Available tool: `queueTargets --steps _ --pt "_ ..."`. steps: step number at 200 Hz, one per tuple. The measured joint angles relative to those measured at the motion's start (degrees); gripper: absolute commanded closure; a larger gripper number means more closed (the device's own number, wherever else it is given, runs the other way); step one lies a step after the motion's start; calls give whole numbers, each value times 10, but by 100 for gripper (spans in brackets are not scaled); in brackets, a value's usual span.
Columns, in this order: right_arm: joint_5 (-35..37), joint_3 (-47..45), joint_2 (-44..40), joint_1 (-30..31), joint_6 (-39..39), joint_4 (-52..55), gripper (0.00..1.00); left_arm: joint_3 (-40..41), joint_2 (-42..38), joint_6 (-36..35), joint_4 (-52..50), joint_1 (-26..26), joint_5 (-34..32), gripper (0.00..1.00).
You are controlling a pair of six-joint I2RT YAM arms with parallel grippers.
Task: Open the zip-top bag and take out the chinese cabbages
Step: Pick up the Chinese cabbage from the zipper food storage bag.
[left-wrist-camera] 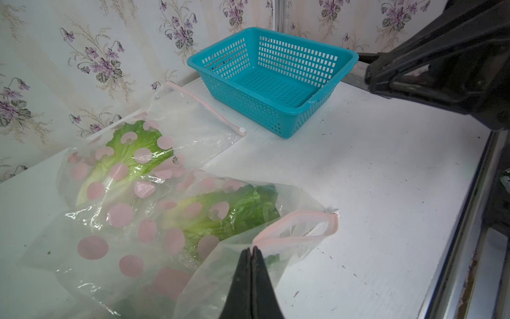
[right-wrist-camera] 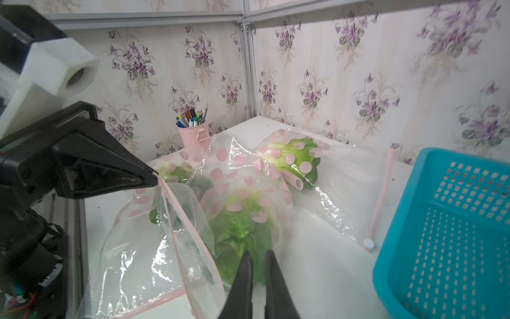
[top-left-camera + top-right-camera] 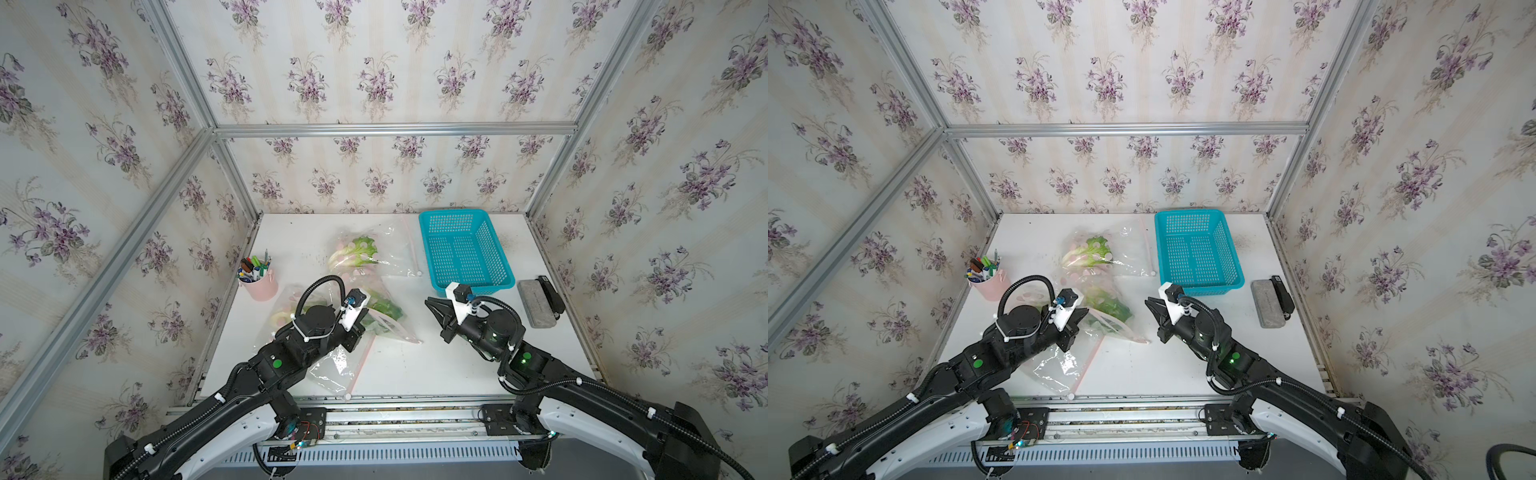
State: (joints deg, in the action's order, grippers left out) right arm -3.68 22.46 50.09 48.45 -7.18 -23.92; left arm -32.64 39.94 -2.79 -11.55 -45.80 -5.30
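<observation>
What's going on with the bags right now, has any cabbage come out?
None yet. The left gripper is shut on the pink zip rim of a zip-top bag, lifting one lip so the mouth gapes. The right gripper hovers closed just outside that mouth, holding nothing. The chinese cabbages are all inside their pink-spotted bags, and the blue basket is empty.

Blue basket (image 2: 455, 234) cut off (right wrist view).
</observation>
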Motion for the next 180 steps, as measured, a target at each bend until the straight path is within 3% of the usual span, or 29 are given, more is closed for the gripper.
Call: queueTargets --steps 56,132,159,180 --pt "-89 9 109 17 -140 65 98 9 -4 19 0 -19 15 100" --pt "-107 3 177 45 -199 35 99 11 -3 20 0 -30 15 100" --pt "-106 16 214 46 -203 14 95 15 -2 20 -1 -33 15 100" --pt "-107 24 244 49 -207 -10 83 15 -3 20 -1 -38 18 100"
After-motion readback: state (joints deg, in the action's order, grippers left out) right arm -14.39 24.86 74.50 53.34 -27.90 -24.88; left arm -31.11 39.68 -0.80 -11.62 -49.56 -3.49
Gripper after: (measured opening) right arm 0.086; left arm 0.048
